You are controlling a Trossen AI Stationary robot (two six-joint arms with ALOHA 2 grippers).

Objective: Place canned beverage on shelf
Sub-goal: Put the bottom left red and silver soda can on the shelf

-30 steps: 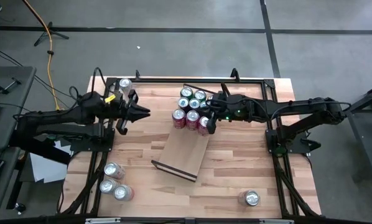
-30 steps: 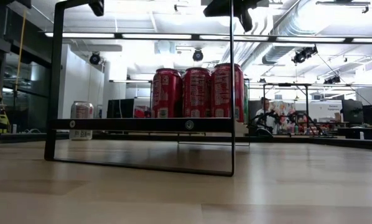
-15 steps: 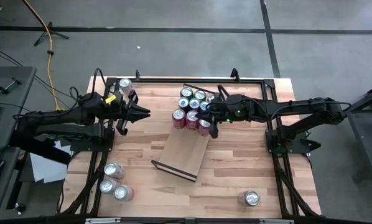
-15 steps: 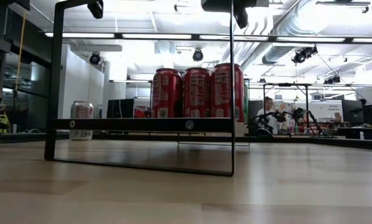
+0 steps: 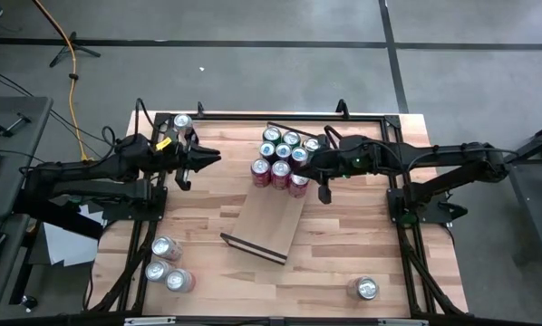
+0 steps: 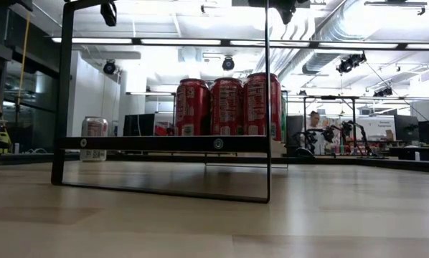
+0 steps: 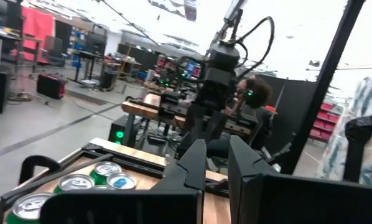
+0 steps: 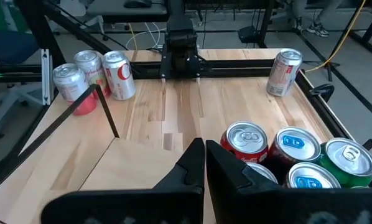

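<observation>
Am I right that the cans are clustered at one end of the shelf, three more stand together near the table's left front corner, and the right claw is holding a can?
Not quite: the right claw is shut on nothing, beside the cans at one end of the shelf, as the high view shows. The three cans near the left front corner are as you say.

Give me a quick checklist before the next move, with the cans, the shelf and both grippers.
1. Right gripper empty, fingers shut: ok.
2. Right gripper clear of the can cluster: cannot tell, it hangs right beside it.
3. Cluster upright on the shelf: ok.
4. Free room on the shelf board: ok, near half bare.
5. Left gripper shut, holding nothing, parked left of the shelf: ok.
6. Loose cans to fetch: ok, three cans near left, one far left, single can near right.
</observation>
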